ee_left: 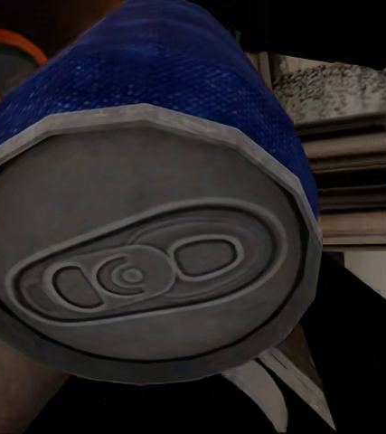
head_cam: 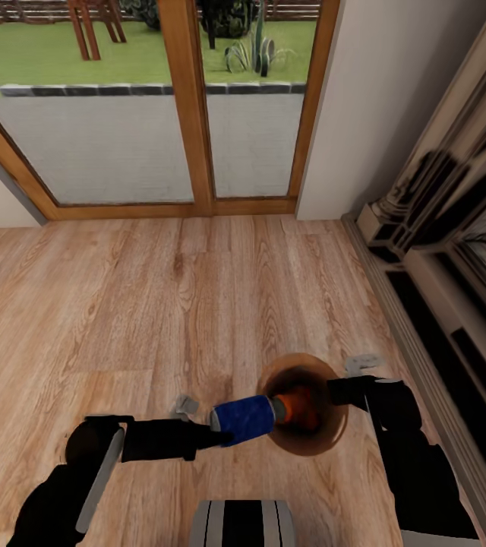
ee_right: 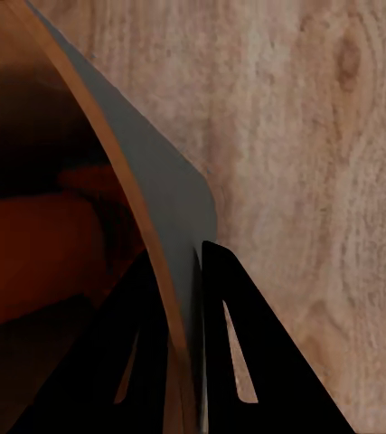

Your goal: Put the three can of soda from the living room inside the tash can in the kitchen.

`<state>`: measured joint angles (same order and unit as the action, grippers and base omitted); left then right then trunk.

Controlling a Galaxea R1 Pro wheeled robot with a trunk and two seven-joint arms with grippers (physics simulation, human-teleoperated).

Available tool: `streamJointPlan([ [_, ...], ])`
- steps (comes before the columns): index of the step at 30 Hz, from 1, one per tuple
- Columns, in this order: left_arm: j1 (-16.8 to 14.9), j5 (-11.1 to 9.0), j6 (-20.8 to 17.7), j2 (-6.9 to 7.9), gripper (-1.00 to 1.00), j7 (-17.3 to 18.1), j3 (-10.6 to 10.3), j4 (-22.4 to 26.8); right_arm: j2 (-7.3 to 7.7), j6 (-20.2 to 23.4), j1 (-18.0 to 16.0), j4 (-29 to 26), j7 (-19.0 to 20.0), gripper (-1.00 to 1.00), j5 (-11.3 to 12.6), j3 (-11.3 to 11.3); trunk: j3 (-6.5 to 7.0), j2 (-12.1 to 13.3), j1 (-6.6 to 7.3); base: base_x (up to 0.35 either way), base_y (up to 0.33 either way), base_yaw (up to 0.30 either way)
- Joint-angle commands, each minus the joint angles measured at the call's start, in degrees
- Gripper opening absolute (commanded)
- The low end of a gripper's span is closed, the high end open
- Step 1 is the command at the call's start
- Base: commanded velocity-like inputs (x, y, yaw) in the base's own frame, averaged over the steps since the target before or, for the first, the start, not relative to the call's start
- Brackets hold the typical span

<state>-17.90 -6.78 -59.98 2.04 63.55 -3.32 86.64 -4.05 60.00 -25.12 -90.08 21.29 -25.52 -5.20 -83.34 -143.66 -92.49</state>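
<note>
A dark blue can of soda (head_cam: 243,418) lies sideways in my left gripper (head_cam: 205,422), which is shut on it; the can's far end reaches over the rim of the brown tash can (head_cam: 307,450). An orange can (head_cam: 298,406) rests inside the bin. In the left wrist view the blue can's silver pull-tab end (ee_left: 147,244) is very close. My right gripper (head_cam: 349,380) is shut on the bin's far-right rim. In the right wrist view its black fingers (ee_right: 238,353) pinch the thin brown wall (ee_right: 111,154), one inside and one outside.
The bin stands on light wood floor (head_cam: 159,304). Wood-framed glass doors (head_cam: 190,106) are ahead, with lawn beyond. An ornate dark-and-cream surround (head_cam: 456,251) runs along the right side. My base (head_cam: 243,524) is at the lower edge.
</note>
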Motion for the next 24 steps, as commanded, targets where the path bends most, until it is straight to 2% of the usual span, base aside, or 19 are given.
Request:
streamJointPlan([
  [1, 0.0, 0.6, 0.1, -0.98, -1.0, 0.0, 0.0, 0.0, 0.01, 0.0, 0.0, 0.0, 0.2, -1.0, -2.0, -0.1, 0.0, 0.0, 0.0, 0.0, 0.0, 0.0],
  [2, 0.0, 1.4, 0.0, -2.54, -1.0, 0.0, 0.0, -0.1, 0.01, 0.0, 0.0, 0.0, 0.2, -1.0, -2.0, -0.1, 0.0, 0.0, 0.0, 0.0, 0.0, 0.0],
  [5, 0.0, 1.8, 0.0, -4.56, -1.0, 0.0, 0.0, -0.4, 0.01, 0.0, 0.0, 0.0, 0.2, -1.0, -2.0, -0.1, 0.0, 0.0, 0.0, 0.0, 0.0, 0.0],
  [17, -0.1, 1.9, 0.0, -7.12, -1.0, -0.1, 0.0, -0.5, 0.01, 0.0, 0.0, 0.0, 0.2, -1.0, -2.0, -0.1, 0.0, 0.0, 0.0, 0.0, 0.0, 0.0],
  [24, -0.1, 1.2, 0.0, -8.49, -1.0, 0.0, 0.0, -0.4, 0.01, 0.0, 0.0, 0.0, 0.2, -1.0, -2.0, -0.1, 0.0, 0.0, 0.0, 0.0, 0.0, 0.0],
])
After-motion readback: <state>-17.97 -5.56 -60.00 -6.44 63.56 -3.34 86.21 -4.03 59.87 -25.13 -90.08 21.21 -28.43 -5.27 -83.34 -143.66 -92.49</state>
